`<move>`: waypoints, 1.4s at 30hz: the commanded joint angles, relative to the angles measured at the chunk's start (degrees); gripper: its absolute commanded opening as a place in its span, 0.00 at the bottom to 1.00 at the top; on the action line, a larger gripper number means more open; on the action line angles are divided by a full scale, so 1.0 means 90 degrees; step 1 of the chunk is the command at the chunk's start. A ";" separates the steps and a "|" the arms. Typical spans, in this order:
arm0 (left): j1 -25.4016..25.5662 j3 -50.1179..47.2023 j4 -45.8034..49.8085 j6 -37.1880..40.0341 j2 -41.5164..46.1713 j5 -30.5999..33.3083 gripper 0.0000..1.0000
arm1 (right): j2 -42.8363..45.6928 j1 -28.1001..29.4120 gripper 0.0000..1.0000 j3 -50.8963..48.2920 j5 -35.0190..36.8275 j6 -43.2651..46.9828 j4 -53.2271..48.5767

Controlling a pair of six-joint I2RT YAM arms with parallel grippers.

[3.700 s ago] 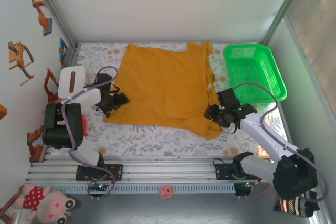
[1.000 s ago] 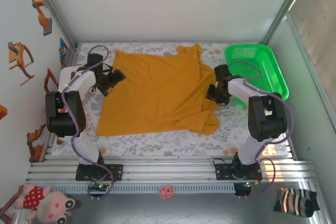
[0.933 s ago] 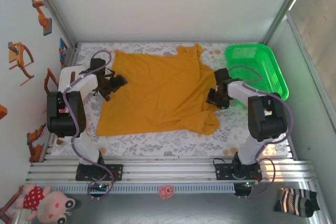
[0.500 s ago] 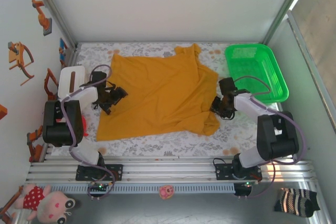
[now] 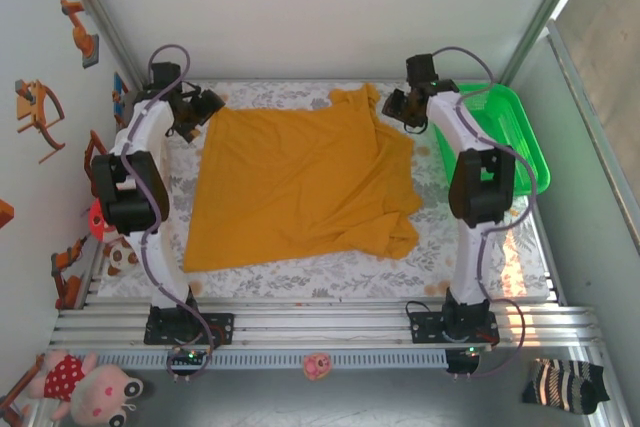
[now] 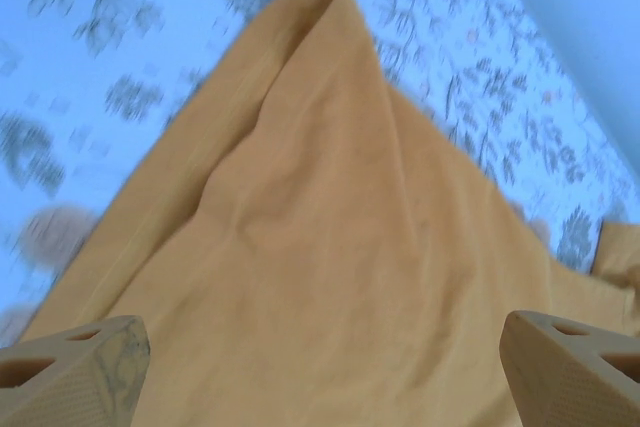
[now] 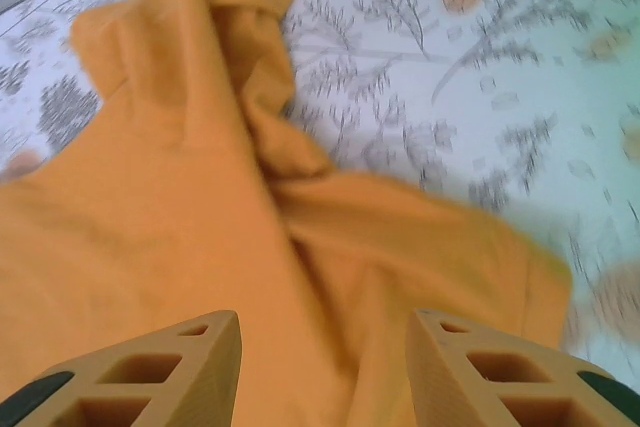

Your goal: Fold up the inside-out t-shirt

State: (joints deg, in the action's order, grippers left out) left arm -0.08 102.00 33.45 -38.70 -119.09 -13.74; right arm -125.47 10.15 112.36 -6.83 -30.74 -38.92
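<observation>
The inside-out t-shirt, mustard yellow, lies spread on the floral table cover with a sleeve bunched at its far right corner. My left gripper hovers over the shirt's far left corner; in the left wrist view its fingers stand wide apart above the cloth, holding nothing. My right gripper is over the far right sleeve. In the right wrist view it is open, with wrinkled shirt fabric below the gap.
A green plastic basket stands at the far right, just beyond the right arm. White walls close off the back and sides. Beyond the near rail lie plush toys and a striped sock.
Both arms have reached from the shirt's side edges out to its far corners. The right gripper is less open than before. The shirt has barely shifted.
</observation>
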 commanded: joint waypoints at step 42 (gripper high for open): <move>0.0050 0.1119 -0.0455 -0.0943 -0.2029 -0.0827 0.96 | -0.1984 -0.0363 0.00 0.1187 -0.0632 -0.0343 -0.0121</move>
State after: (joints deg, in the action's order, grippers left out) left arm 0.60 110.72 28.67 -45.45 -135.55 -21.87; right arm -143.09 8.80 123.57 -14.09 -32.32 -39.99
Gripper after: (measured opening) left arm 0.965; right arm 0.052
